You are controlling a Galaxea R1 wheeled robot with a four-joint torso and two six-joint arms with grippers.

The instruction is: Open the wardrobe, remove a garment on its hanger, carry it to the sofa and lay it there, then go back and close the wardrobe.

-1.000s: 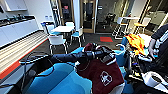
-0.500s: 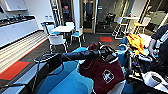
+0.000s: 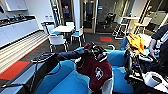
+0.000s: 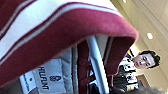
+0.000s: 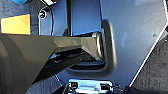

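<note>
The maroon garment (image 3: 96, 68) with white sleeves hangs from my left gripper (image 3: 92, 52), which is shut on the white hanger at the collar. The hanger's curved hook (image 3: 111, 46) sticks out to the right. Below and behind the jacket lies the bright blue sofa (image 3: 65, 80). Close up in the left wrist view are the striped collar (image 4: 50, 27), the neck label and the hanger's white bar (image 4: 97, 62). My right arm (image 3: 132, 68) hangs low at the right of the sofa.
A person (image 3: 160, 40) stands at the right edge beside an orange cloth (image 3: 136, 41). White-and-blue chairs (image 3: 57, 40) and a small table (image 3: 62, 28) stand behind the sofa. White counters (image 3: 15, 30) line the left wall. Glass doors are at the back.
My left arm has lowered a little and carried the jacket slightly to the left over the sofa. The right arm has stayed where it was.
</note>
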